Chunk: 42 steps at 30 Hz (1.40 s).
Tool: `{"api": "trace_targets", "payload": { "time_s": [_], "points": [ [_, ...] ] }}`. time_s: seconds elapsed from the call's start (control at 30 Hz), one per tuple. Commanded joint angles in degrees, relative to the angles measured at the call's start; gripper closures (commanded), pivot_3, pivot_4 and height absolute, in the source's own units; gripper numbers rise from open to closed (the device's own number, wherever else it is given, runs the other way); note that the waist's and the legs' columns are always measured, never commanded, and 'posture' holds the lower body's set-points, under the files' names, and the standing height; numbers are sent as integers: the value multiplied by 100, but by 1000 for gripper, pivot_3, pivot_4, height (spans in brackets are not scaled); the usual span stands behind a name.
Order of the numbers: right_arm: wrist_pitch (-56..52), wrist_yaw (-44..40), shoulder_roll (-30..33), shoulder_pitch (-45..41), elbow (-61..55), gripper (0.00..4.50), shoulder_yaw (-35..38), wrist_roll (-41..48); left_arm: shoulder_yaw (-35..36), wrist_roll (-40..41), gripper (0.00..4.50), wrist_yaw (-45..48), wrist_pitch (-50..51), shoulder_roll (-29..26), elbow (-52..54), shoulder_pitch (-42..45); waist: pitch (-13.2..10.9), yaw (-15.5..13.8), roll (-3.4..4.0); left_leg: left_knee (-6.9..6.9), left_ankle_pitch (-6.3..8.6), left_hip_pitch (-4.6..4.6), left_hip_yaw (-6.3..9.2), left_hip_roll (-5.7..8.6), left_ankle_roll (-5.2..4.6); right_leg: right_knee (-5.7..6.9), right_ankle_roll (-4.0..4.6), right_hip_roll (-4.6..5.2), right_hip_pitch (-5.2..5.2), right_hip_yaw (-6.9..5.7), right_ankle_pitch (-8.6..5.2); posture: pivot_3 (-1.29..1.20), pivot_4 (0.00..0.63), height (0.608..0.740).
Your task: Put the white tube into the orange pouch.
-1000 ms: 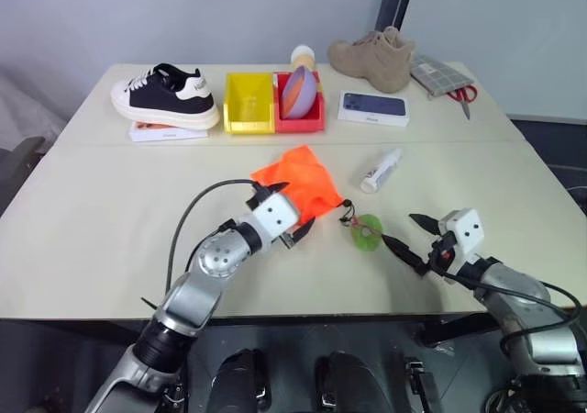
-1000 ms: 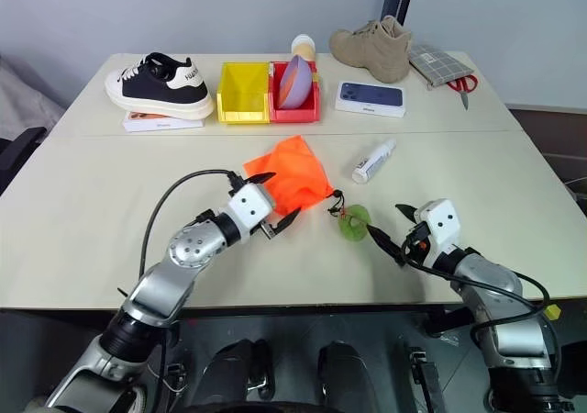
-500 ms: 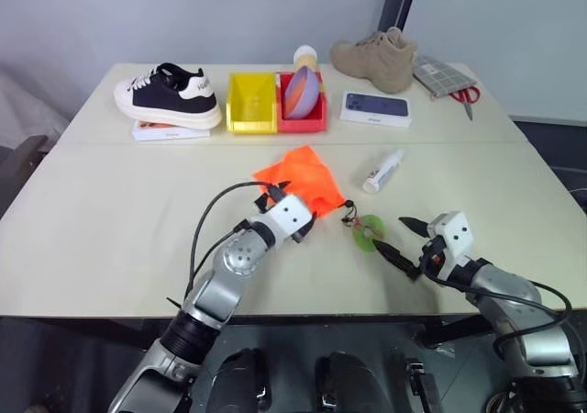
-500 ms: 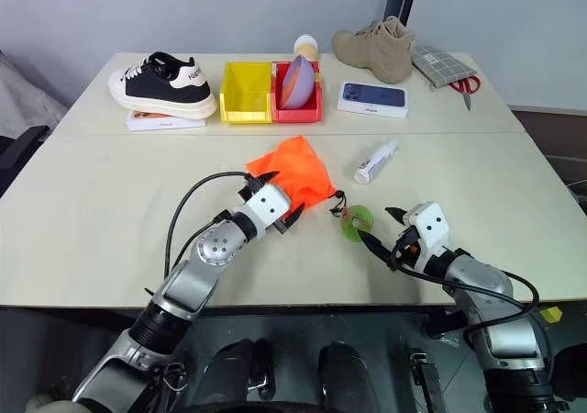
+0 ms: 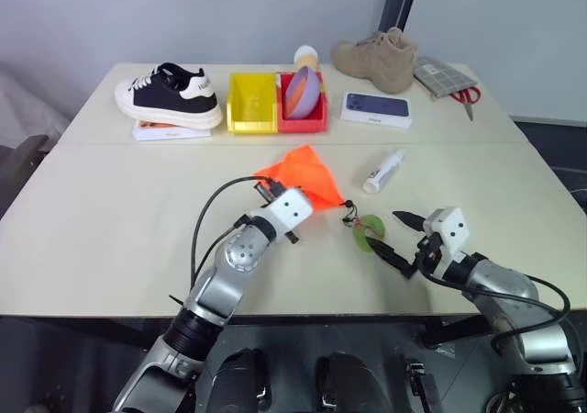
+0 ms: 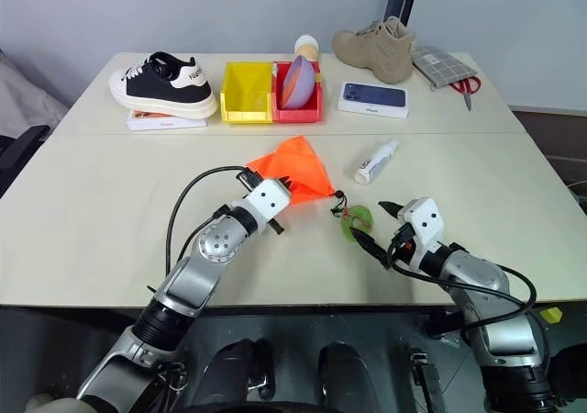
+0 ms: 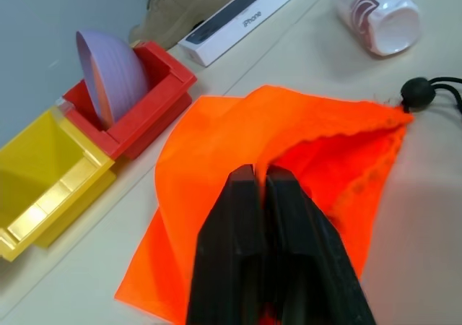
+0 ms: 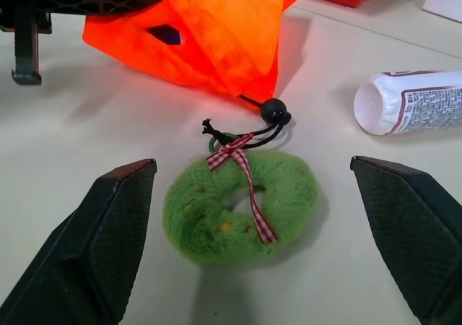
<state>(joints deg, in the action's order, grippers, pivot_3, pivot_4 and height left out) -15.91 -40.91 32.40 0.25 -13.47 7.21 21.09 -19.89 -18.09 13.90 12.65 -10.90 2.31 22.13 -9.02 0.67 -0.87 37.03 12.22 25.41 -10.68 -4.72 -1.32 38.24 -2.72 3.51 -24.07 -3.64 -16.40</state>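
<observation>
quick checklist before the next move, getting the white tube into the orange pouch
1. left gripper shut on the orange pouch fabric: ok
2. Pouch mouth held open: cannot tell
3. right gripper open: ok
4. Right gripper at the white tube: not ok, it frames the green tag; tube lies apart on the table
5. Tube free of clutter: ok
6. Cord not snagged on fingers: ok

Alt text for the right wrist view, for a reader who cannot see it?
The open right gripper frames a fuzzy green ring tag with a red checked ribbon, corded to the orange pouch beyond. The white tube lies to one side on the table.
</observation>
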Motion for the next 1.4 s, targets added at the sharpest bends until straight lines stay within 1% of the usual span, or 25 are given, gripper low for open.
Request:
{"api": "trace_targets", "payload": {
  "time_s": [0.03,0.17,0.3,0.5,0.57,0.63,0.73,0.8,0.9,1.07,1.2,1.4],
  "points": [
    [39,-4,-21,-65,-284,0,70,106,347,81,4477,-18,24,-108,266,-53,0,2,0,0,0,0,0,0,0,0,0,0,0,0,0,0,150,740],
    [42,7,-31,-120,-260,0,67,105,650,319,4477,135,-100,-314,420,-199,0,13,0,-2,0,0,1,-2,1,1,-2,-2,-1,-1,1,0,150,740],
    [98,29,-102,-186,-217,0,52,111,1027,776,4477,519,-360,-638,762,-518,0,12,0,0,0,0,-1,-2,0,1,-2,0,1,-1,1,0,150,740],
    [-205,457,-405,-633,-120,0,265,344,1488,1548,4477,977,-286,-806,1180,-798,0,10,0,4,1,0,-1,-1,0,1,0,1,2,0,1,0,150,740],
    [-344,764,-520,-871,20,0,227,217,1567,1721,4477,1132,-271,-896,1315,-908,0,15,0,4,1,-1,-1,-2,0,1,0,1,3,0,0,0,150,740],
    [-463,1260,-684,-1177,285,0,93,-119,1610,1907,4477,1287,-223,-959,1413,-996,0,23,0,3,0,-1,-1,-2,1,1,0,1,2,-1,0,0,150,740],
    [-662,1907,-936,-1515,572,0,30,-466,1537,2076,4477,1503,-195,-1040,1495,-1064,0,31,1,3,0,0,-3,-2,1,2,0,1,1,0,1,0,150,740],
    [-865,2737,-1395,-1891,799,0,102,-680,1404,2228,4477,1655,-125,-999,1544,-1114,0,32,2,2,-1,0,-5,-1,2,2,0,1,0,0,1,0,150,740],
    [-1035,3431,-1920,-2234,997,0,100,-857,1238,2268,4477,1709,-48,-907,1533,-1129,0,42,3,1,-15,1,-8,-2,26,7,-3,1,-4,2,2,0,150,740],
    [-1041,4062,-2336,-2603,1492,0,49,-1158,1142,2370,4477,1721,51,-766,1504,-1069,0,41,3,0,-17,2,-13,-1,30,7,-4,1,-4,1,2,0,150,740],
    [-912,4549,-2582,-2911,2113,0,140,-1333,1185,2461,4477,1694,147,-648,1483,-998,0,52,3,-1,-19,1,-13,-1,32,11,-5,-2,-6,1,3,0,150,740],
    [-582,4728,-2798,-3267,2886,0,178,-1362,1212,2485,4477,1728,165,-655,1443,-942,0,57,4,-2,-20,2,-17,-1,35,11,-7,-4,-8,3,3,0,150,740]
  ]
}}
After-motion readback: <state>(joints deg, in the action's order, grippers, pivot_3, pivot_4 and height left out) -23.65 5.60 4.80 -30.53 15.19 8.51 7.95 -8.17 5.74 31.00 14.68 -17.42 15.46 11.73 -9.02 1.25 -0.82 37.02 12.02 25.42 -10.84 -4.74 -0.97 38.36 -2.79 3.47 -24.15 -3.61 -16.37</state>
